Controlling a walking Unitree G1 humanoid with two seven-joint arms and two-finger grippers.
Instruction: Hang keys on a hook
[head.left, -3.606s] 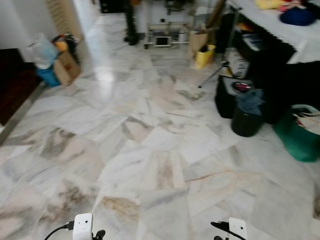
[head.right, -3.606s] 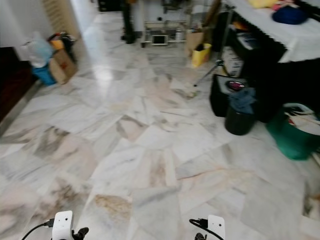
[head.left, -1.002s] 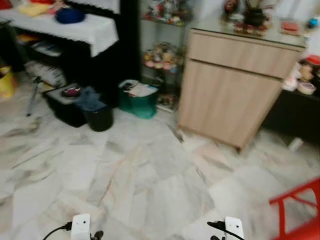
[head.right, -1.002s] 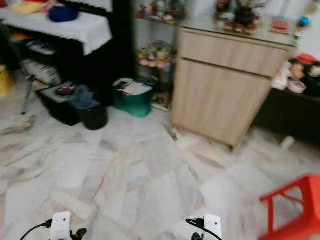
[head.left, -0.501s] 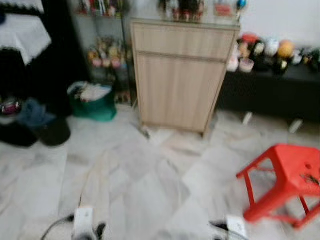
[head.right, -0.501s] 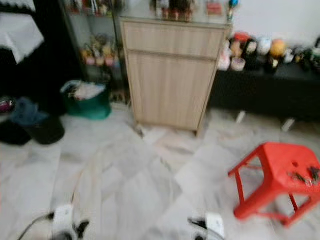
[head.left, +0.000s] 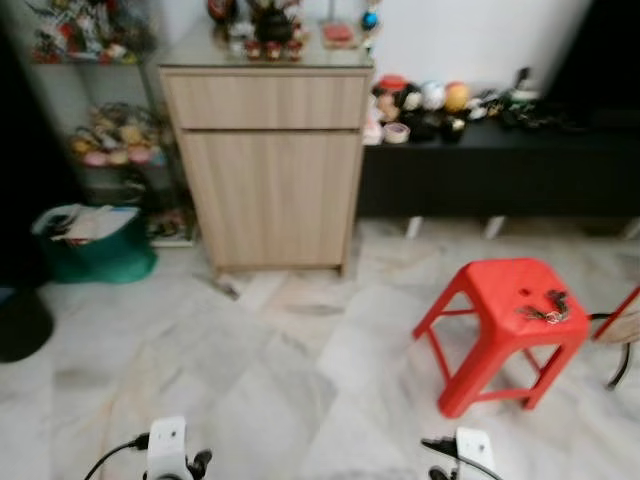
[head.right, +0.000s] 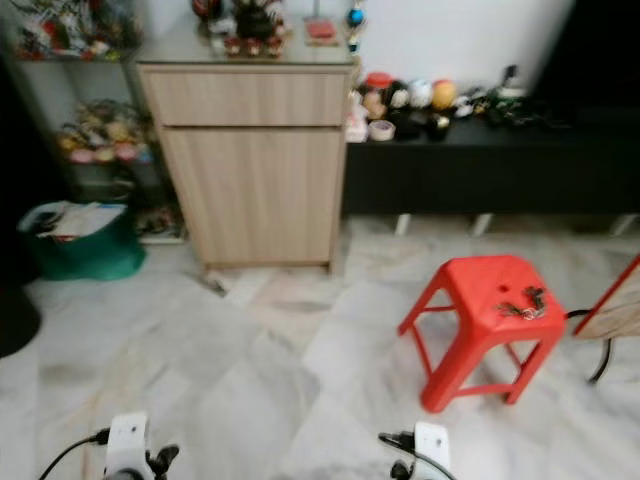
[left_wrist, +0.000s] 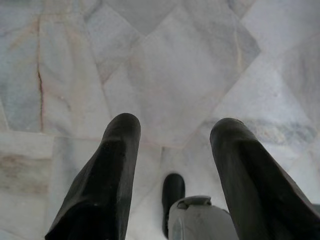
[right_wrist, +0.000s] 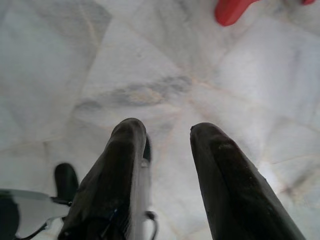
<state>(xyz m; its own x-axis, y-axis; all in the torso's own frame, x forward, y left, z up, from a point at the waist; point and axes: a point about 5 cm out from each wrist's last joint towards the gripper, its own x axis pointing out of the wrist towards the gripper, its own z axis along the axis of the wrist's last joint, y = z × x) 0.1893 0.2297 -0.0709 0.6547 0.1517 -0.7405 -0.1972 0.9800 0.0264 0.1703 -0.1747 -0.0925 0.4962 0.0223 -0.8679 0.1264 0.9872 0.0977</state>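
Left arm: hangs low at the robot's side; in the head views a white wrist block (head.left: 166, 447) with a black cable sits at the bottom edge.
Left gripper (left_wrist: 175, 140): points down at the marble floor (left_wrist: 165, 65), its two black fingers (left_wrist: 117, 165) spread apart with bare floor between them, gripping nothing.
Right arm: hangs low likewise; its white wrist block (head.left: 471, 452) sits at the bottom edge, right of centre.
Right gripper (right_wrist: 167, 137): points down at the floor, fingers (right_wrist: 125, 160) parted with a gap of tile between them, nothing pinched.
Keys (head.left: 543, 308): a small dark bunch lying on the seat of the red stool (head.left: 500, 330), towards its right side, well apart from both grippers.
Stool: stands on the floor ahead and to the robot's right, in front of the low black bench (head.left: 500, 170).
Cabinet (head.left: 268, 165): light wood, with a drawer over a door, against the white wall, left of the bench; small ornaments on top.
Head views add: green tub (head.left: 95, 250) at left, glass shelves of trinkets, round figures on the bench.
Right wrist view adds: one red stool foot (right_wrist: 232, 11) at the frame's edge.
Cut off: a tilted board with red edge (head.left: 620, 318) at far right.
Hard to make out: the key bunch is too small and blurred to count the keys.
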